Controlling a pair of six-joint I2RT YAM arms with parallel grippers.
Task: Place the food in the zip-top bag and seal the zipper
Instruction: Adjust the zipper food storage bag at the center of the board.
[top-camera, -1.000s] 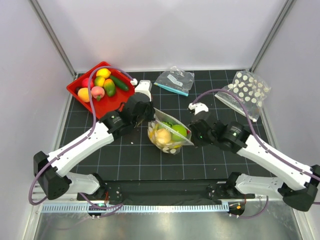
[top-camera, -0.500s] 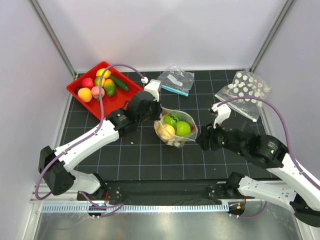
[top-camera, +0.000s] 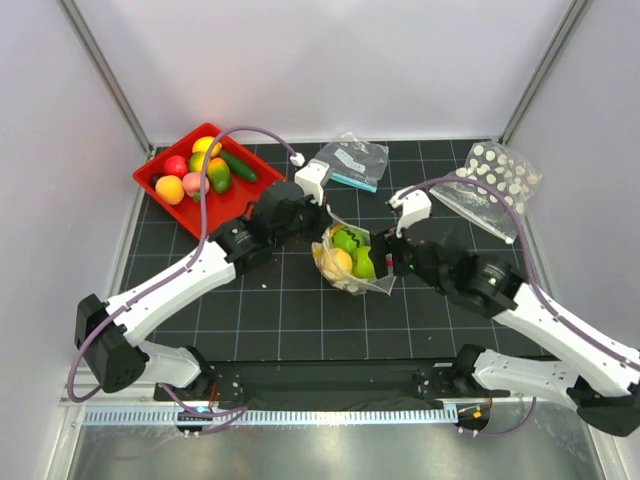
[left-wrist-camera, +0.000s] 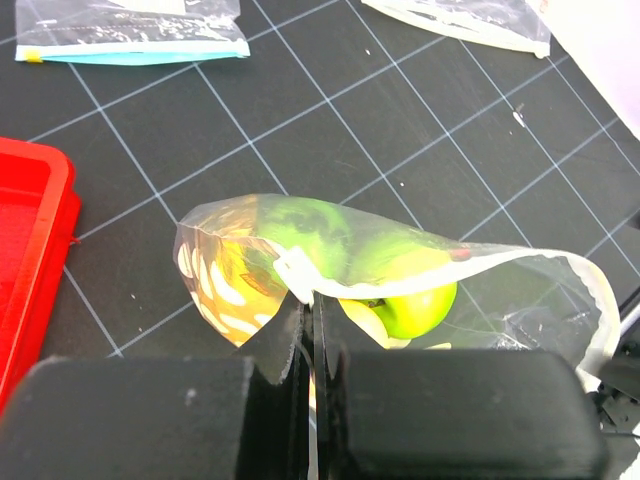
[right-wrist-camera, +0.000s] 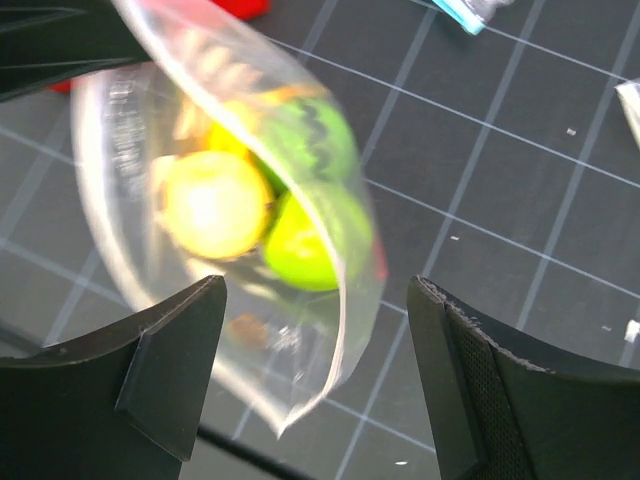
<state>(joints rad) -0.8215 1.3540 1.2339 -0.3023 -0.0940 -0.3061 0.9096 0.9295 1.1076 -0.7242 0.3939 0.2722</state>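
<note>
Currently held bag: clear floppy dotted zip-top bag (top-camera: 352, 262), at the middle of the black gridded table (top-camera: 300, 310), between the two arms; I cannot tell whether its bottom rests on the table.
Contents: glossy toy food sits inside, a round yellow piece (right-wrist-camera: 215, 205) and green round fruits (left-wrist-camera: 415, 300), bunched together low in the bag.
Left tool: the left tool (left-wrist-camera: 308, 310) has its fingers pressed together on the bag's far left corner, the film pinched between them.
Right tool: the right tool (right-wrist-camera: 315, 285) has its fingers spread wide and clamps nothing. The bag's right side lies just ahead of it, blurred, so contact cannot be told.
Zipper: the narrow clear zipper (left-wrist-camera: 480, 258) runs along the rim, its lips parted, not sealed.
Remaining food: more pieces (top-camera: 200, 170) lie in the red plastic tray (top-camera: 160, 160), far left.
Other bags: a spare dotted bag (top-camera: 490, 178) lies far right, and an undotted bag with teal strip (top-camera: 350, 160) lies far centre.
Handling: likely light, thin and slippery. The film will crumple and sag under the fruit, which can roll and shift the load.
Where to hold: the stiffer zipper ridge probably gives the surest grip, taken at the end opposite the left pinch.
Risk: tilting the mouth downward could spill the fruit.
</note>
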